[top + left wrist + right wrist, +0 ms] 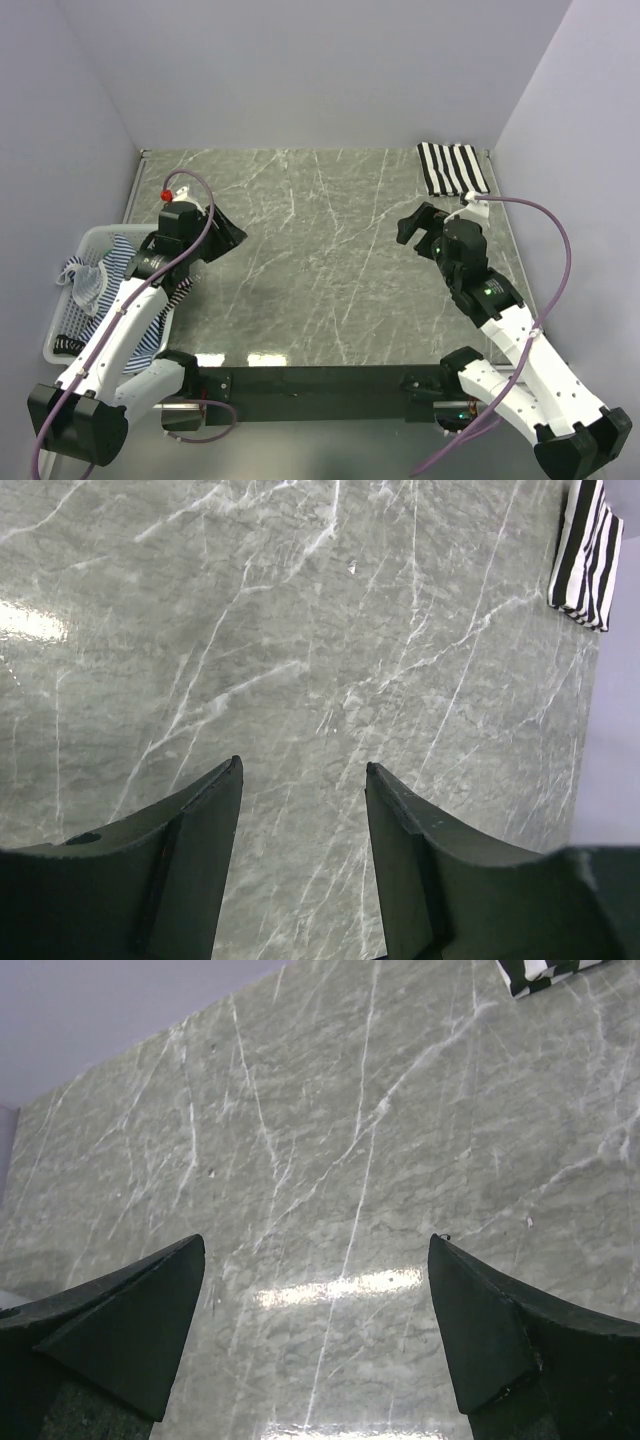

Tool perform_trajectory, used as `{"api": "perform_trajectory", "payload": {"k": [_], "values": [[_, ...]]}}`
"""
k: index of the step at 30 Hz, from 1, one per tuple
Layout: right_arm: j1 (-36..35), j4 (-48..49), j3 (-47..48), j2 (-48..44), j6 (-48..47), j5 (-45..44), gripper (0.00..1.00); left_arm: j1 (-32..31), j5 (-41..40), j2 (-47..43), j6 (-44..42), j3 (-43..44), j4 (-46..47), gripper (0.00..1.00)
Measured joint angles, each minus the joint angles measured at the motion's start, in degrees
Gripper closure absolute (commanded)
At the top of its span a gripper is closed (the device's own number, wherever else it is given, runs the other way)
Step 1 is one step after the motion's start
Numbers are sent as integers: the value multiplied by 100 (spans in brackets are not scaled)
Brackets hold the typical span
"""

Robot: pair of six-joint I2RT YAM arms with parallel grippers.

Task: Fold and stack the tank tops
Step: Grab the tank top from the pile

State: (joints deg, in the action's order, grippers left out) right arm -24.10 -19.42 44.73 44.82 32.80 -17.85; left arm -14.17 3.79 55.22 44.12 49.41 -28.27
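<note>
1. At far left, a white mesh basket point(62, 318) sits by the left edge of the surface point(320, 270). It holds crumpled navy-and-white striped tank tops point(122, 257), none folded; how many is unclear.
2. Left tool point(303, 768) hangs over bare marble just beside the basket, jaws spread, gripping nothing.
3. Right tool point(316, 1240) hovers above the surface, jaws wide apart, empty.
4. At the far right corner lies a black-and-white striped tank top point(452, 168), folded flat. By my judgement one is done and the basket's contents remain.

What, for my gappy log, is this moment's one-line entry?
left gripper open, empty | right gripper open, empty | black-and-white striped tank top folded, far-right corner | blue-striped tank tops in white mesh basket
</note>
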Motion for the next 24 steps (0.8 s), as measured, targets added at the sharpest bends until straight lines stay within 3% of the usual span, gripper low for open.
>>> {"api": "perform_trajectory", "payload": {"k": [13,20,24], "values": [[0,-4,4,22,-127,138,2,0,-138,11,87,212,-116,41],[0,-37,33,396,-181,400,2,175,-1875,372,986,1051,-1154,29],[0,-35,33,525,-179,614,2,879,-2503,450,1552,1073,-1582,28]]}}
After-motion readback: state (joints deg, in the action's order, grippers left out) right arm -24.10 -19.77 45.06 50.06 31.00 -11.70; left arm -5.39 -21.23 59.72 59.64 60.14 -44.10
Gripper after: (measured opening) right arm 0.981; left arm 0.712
